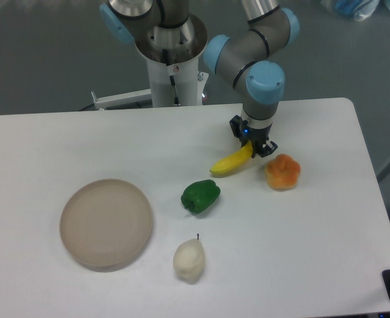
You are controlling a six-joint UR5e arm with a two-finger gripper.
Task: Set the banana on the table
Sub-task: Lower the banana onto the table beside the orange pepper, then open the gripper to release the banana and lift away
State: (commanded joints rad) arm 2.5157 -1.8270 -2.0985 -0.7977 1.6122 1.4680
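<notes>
The yellow banana (229, 163) lies slanted on the white table (82, 139), right of centre, its lower tip pointing toward the green pepper. My gripper (253, 144) reaches straight down over the banana's upper right end, its dark fingers on either side of that end. How tightly the fingers press on the fruit is not readable from this distance.
An orange fruit (282, 171) sits just right of the gripper. A green pepper (200, 196) lies left and below the banana. A pale pear (189, 259) rests near the front, and a round beige plate (105, 223) lies at the left.
</notes>
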